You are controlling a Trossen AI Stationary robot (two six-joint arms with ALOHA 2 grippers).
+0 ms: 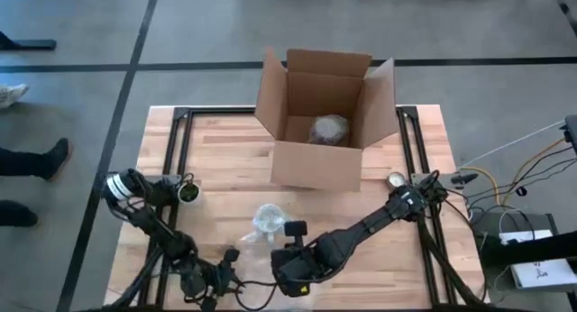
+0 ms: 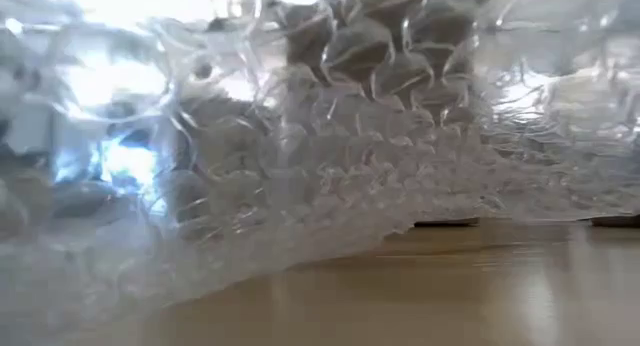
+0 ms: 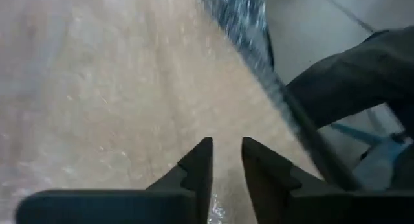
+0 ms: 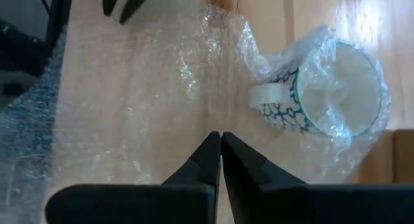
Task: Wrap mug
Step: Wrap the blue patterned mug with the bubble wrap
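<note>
While its two dark fingers are pressed together on the clear bubble wrap sheet, the right gripper sits low at the near edge of the pale wooden table. Just beyond its tips lies the white mug with a dark green crackle pattern, standing upright and partly bundled in that wrap, near the table's middle. Off to the side, the left gripper hovers over the sheet's far end with its fingers slightly parted, pinching nothing. Behind the mug stands an open brown cardboard box, holding a lumpy bubble-wrapped bundle.
</note>
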